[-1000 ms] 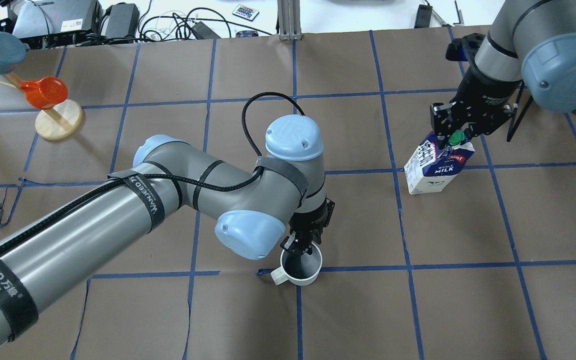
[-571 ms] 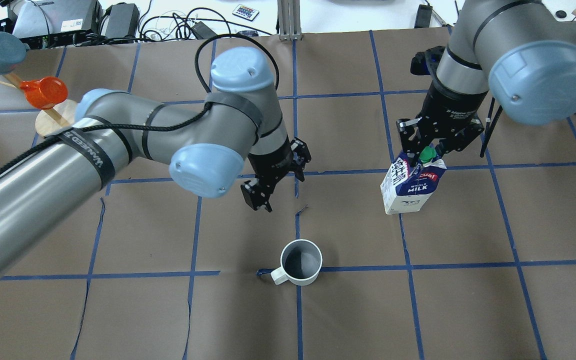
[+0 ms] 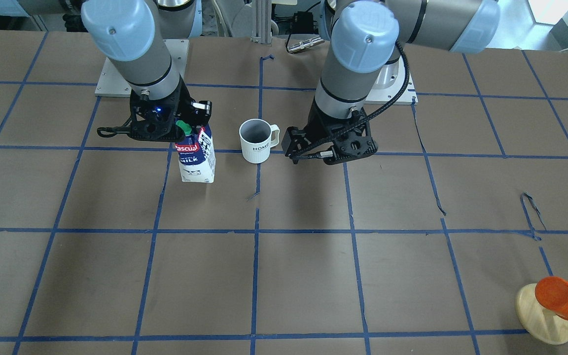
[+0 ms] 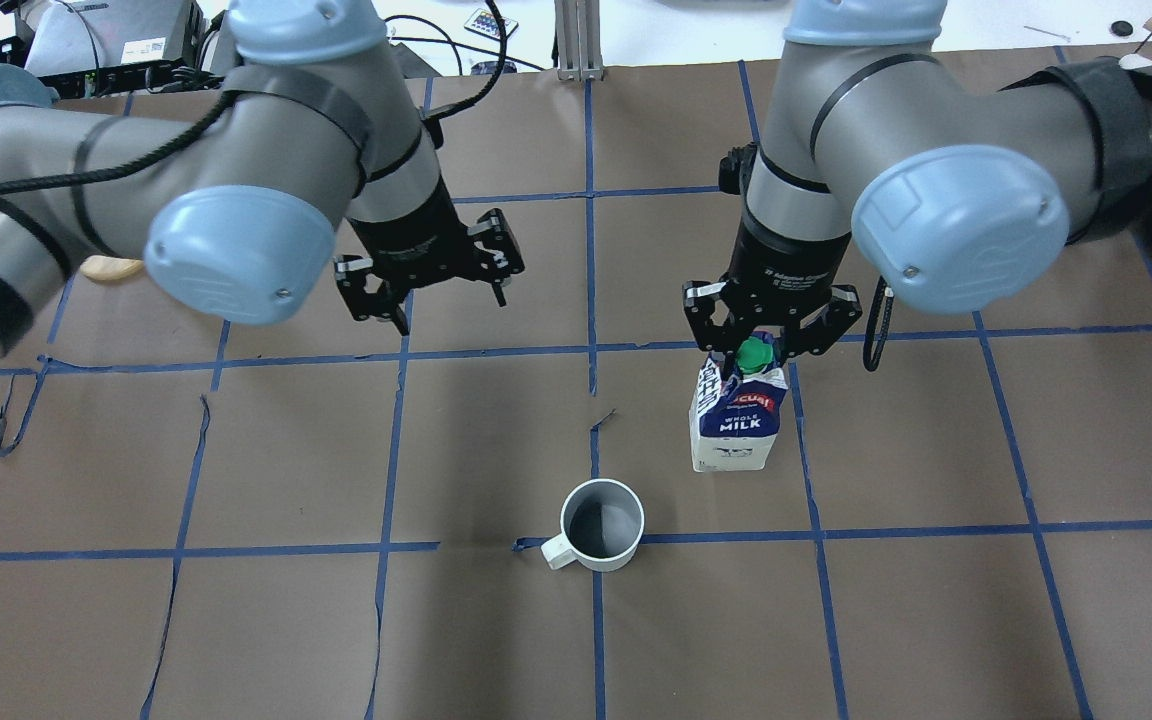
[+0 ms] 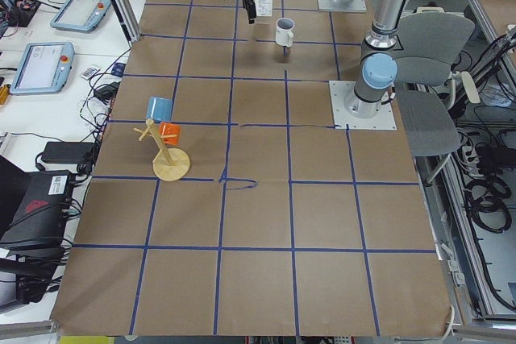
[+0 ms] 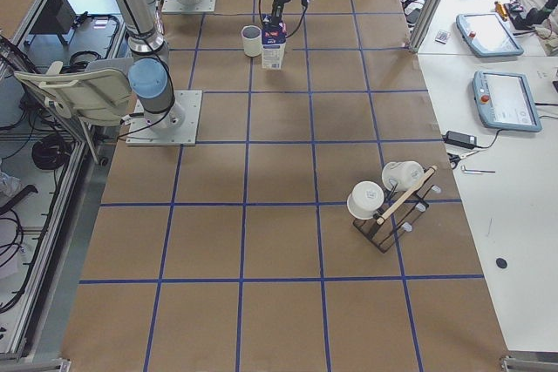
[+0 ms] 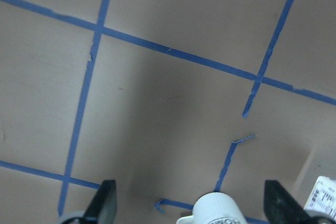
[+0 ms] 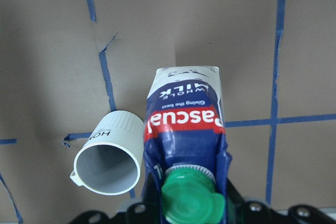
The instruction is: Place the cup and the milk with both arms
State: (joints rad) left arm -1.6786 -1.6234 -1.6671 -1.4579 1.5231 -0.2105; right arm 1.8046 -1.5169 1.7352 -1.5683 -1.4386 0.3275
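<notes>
The white cup (image 4: 602,525) stands upright on the brown paper near the table's middle, its handle toward my left; it also shows in the front view (image 3: 257,140) with "HOME" on its wall. My left gripper (image 4: 451,305) is open and empty, raised well away from the cup on its far left, and the left wrist view shows its fingers (image 7: 105,203) spread wide. My right gripper (image 4: 754,362) is shut on the gable top of the milk (image 4: 734,425). The carton hangs upright just right of the cup (image 8: 107,163). I cannot tell whether its base touches the paper.
A wooden mug tree with an orange cup (image 3: 560,298) stands at the far left corner of the table. A dark rack with white cups (image 6: 388,202) stands far out on my right side. Blue tape lines and small paper tears (image 4: 603,418) mark the table surface.
My left gripper has let go of the cup, risen and pulled back toward the far left. My right arm has carried the milk leftward, close to the cup.
</notes>
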